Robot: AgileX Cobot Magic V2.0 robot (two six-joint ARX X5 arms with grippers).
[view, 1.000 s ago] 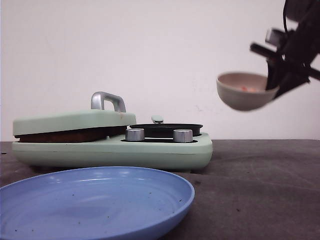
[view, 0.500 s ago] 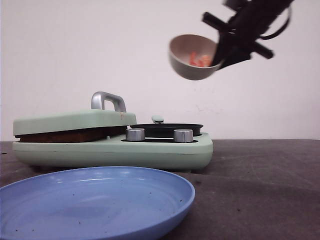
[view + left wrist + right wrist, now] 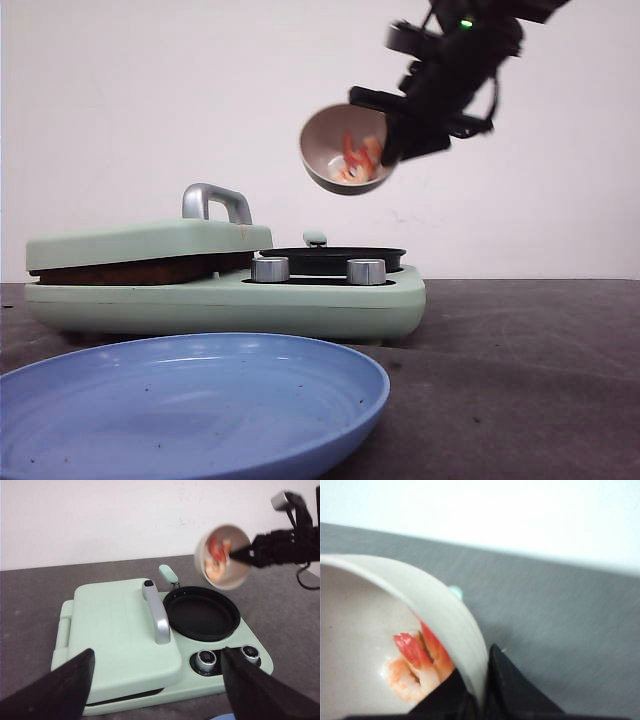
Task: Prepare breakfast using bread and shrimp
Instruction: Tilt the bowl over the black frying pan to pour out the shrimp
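Blue plate [image 3: 190,400]: nearest item in the front view, round and shallow, resting on the dark counter [image 3: 520,380] at its near left; the face carries a few dark specks.

Breakfast maker [image 3: 225,290]: pale green appliance standing on the counter behind the plate. Its left half is a closed lid [image 3: 122,627] with a silver handle [image 3: 156,612]; a dark brown band shows in the gap beneath the lid in the front view. Its right half holds a round black pan [image 3: 201,614] with a short green handle [image 3: 168,573] pointing away at the far side. 2 silver knobs [image 3: 228,656] sit side by side on the near right corner, just in front of the pan.

Left end effector [image 3: 155,685]: 2 dark fingers [image 3: 65,687] set wide apart, nothing between them, hovering on the near side of the appliance.

Bowl [image 3: 343,150]: small, off-white, held in the air above the pan and tilted steeply so that its mouth faces the front camera and slightly down.

Shrimp [image 3: 358,160]: a few curled orange-pink and white pieces, gathered against the lower inner wall of the tilted bowl, all within it.

Right end effector [image 3: 400,128]: black, reaching in from the upper right, clamped on the bowl's rim with 1 finger inside the wall and 1 outside.

Bread: none visible in any view.

Wall [image 3: 150,100]: plain white, behind everything.
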